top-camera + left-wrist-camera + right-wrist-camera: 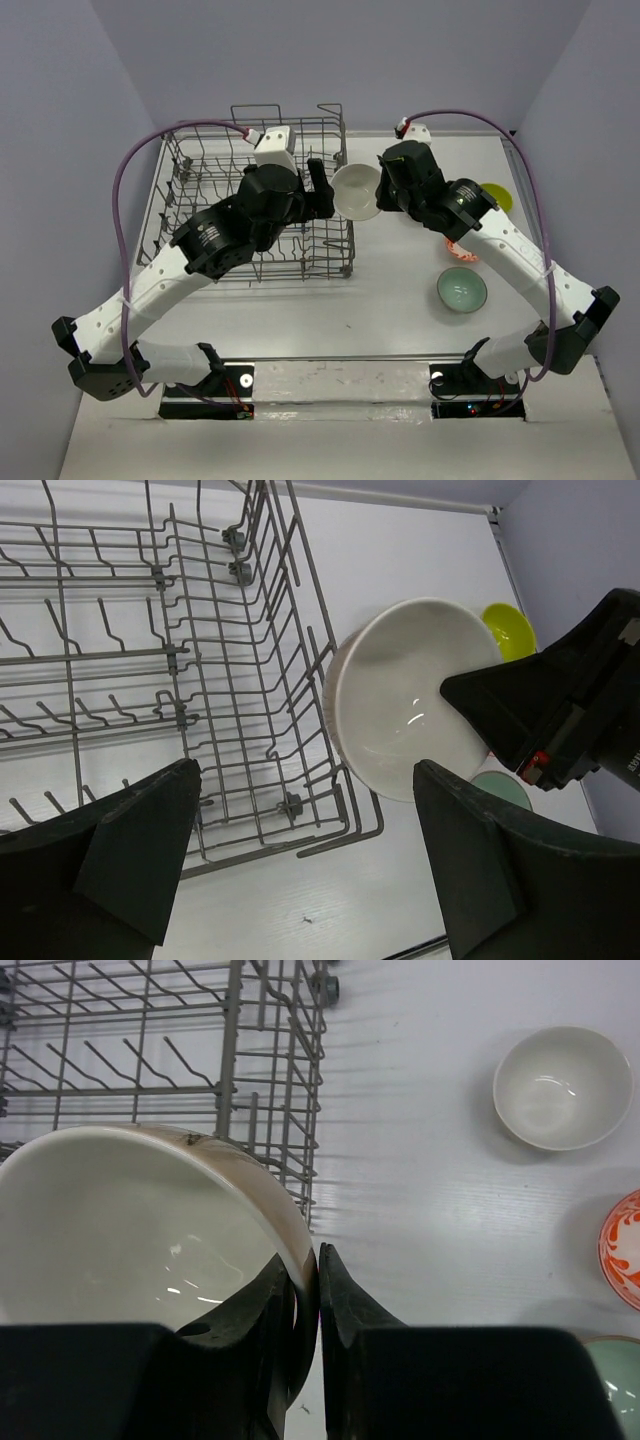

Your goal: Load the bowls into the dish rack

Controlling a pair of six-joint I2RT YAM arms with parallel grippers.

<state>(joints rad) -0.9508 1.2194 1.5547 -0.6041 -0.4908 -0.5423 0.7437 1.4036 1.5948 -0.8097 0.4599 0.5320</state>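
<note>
My right gripper [383,190] [312,1290] is shut on the rim of a cream-white bowl [357,190] [120,1230]. It holds the bowl tilted in the air just beside the right rim of the grey wire dish rack [250,215] [150,1050] [120,630]. My left gripper [322,190] [310,880] is open and empty over the rack's right end, facing the held bowl [400,700]. A second cream-white bowl [562,1087], an orange-red patterned bowl [462,250] [625,1250], a celadon bowl [462,289] and a yellow-green bowl [497,195] [510,630] sit on the table to the right.
The rack shows no bowls inside, only upright tines. The white table [390,320] is bounded by lavender-grey walls at the back and both sides. The right arm hides part of the patterned bowl in the top view.
</note>
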